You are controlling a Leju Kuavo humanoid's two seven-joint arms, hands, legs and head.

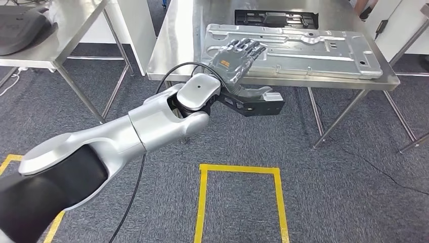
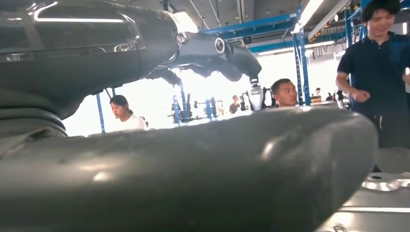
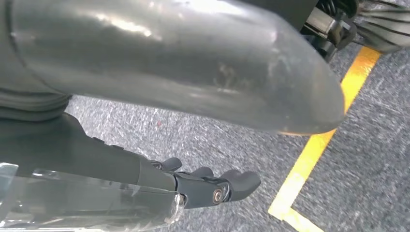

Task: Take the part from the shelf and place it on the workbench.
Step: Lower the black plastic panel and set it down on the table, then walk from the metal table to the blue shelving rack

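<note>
Fingers (image 1: 249, 49) of the left hand (image 1: 234, 61) lie spread and nearly straight, palm turned down and open, with nothing between them; the fingertips rest over the near left corner of the part (image 1: 298, 48), though whether they actually touch the metal cannot be told; the thick grey thumb (image 2: 203, 179) looms close in the left wrist view, with a strip of the pressed metal behind it. Nearer, the silver left arm (image 1: 121, 136) reaches in from the lower left, a black cable (image 1: 132, 195) looping beside it; below it on the grey carpet lies a yellow taped square (image 1: 240, 170). The right hand (image 3: 212, 188) hangs above the carpet beside a yellow tape line (image 3: 314, 154), its dark fingers loosely curled with gaps between them, holding nothing. The part, a long flat silver stamped panel, lies flat on the steel tabletop (image 1: 177, 45), towards its near edge; farther back sits a black frame (image 1: 275, 19). At far left stands another table (image 1: 76, 25). People (image 2: 379, 72) stand beyond, in the workshop.
</note>
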